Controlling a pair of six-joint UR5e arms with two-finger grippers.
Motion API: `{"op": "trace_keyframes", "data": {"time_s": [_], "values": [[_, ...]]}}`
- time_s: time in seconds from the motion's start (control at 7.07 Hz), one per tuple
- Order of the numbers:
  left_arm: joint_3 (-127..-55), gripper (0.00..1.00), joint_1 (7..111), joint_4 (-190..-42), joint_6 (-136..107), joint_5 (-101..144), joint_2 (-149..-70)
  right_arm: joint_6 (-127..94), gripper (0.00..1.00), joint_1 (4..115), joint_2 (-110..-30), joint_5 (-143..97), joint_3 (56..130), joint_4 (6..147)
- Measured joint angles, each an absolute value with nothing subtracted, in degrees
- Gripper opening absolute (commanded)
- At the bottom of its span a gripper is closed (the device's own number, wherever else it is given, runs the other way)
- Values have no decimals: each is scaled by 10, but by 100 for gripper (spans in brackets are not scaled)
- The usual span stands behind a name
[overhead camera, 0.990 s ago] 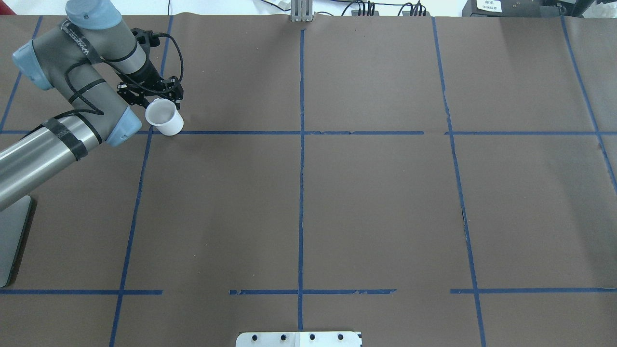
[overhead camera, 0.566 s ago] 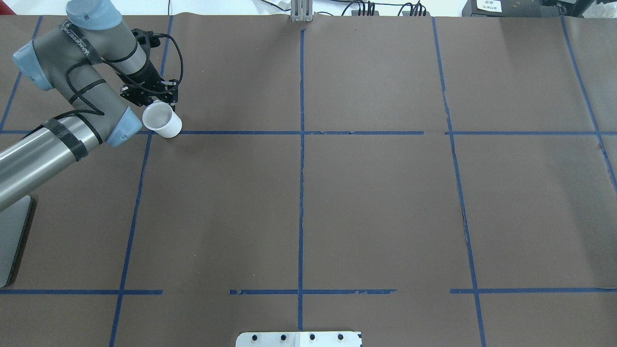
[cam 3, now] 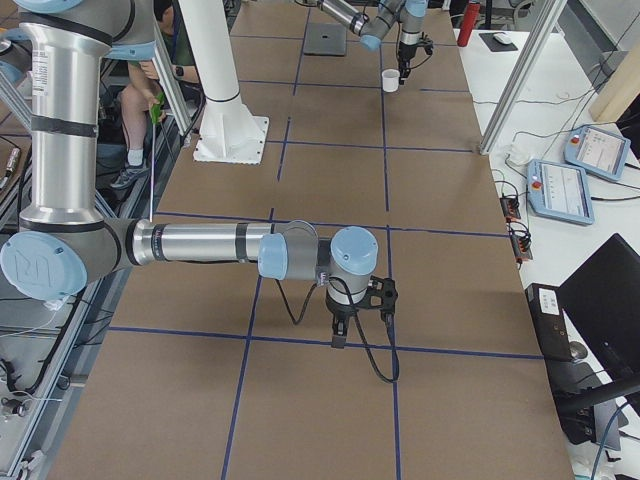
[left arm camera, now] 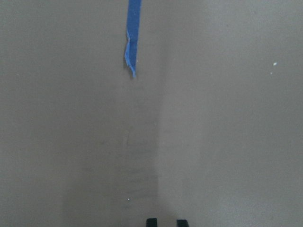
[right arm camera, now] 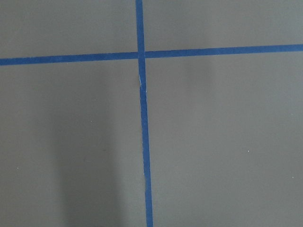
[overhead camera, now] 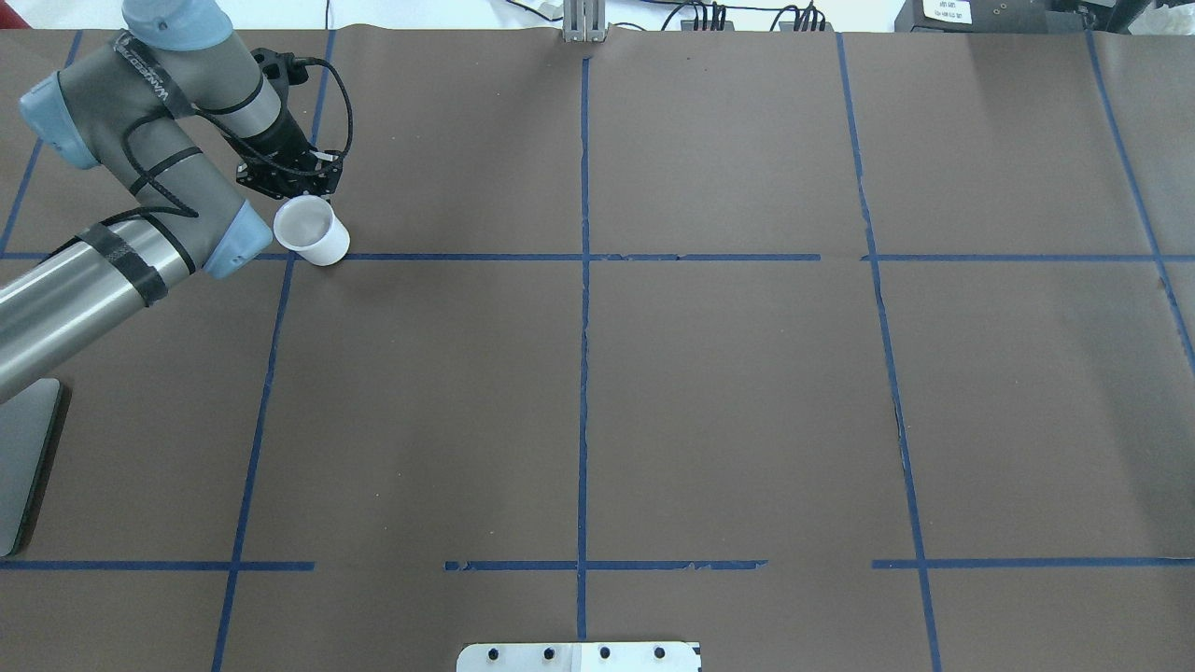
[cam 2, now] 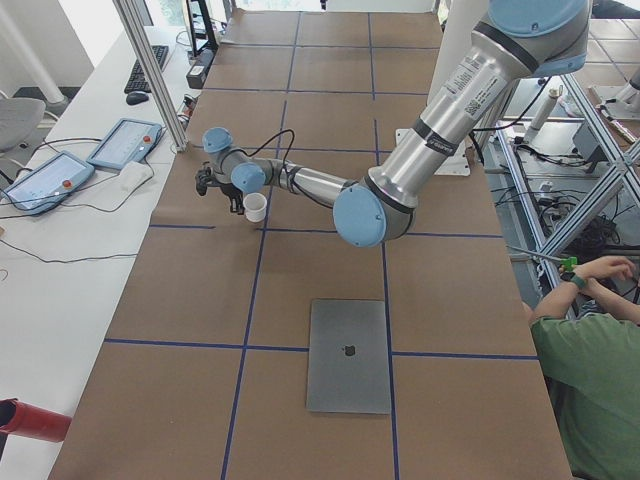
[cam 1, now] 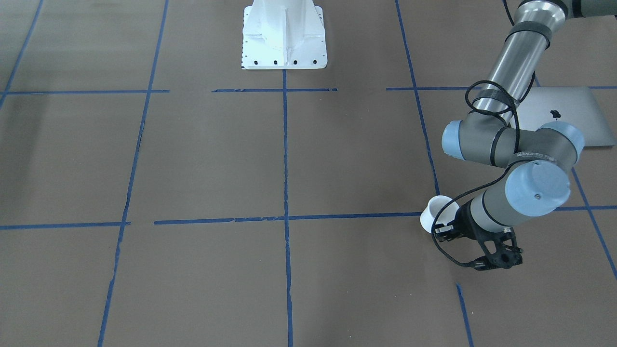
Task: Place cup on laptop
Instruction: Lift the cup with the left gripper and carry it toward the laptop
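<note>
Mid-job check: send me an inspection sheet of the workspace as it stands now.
Surface: brown table cover with a blue tape grid, lying flat.
Job's things: white cup upright at the left gripper; laptop closed, flat, apart from the cup, nothing on it.
Clutter: nothing seen.
Grippers: left gripper shut at the cup's far side, apparently on it; right gripper over bare cover, open or shut cannot be told.
Cables: black cable loops off the left wrist, close to the cup.
Surroundings: person in green beside the table; control tablets on a side bench.
</note>
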State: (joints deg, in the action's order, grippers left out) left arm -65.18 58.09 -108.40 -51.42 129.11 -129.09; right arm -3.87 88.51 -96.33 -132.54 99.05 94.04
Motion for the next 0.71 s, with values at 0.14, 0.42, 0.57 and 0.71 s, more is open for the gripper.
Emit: {"op": "trace_keyframes", "data": {"time_s": [0.14,0.42,0.57,0.71], "values": [[-688,0,598,-1052,-510,1297,-1284,-39,100,885,-963,-1325,990,940],[-796,0,630,-988,-473,1301,-1231,-39,100,885,-963,-1325,991,940],[-851,0,656,-931,-415,1301,-1202,-39,100,885,-963,-1325,991,940],[-903,0,678,-874,-362,1300,-1170,-39,100,885,-963,-1325,991,940]]}}
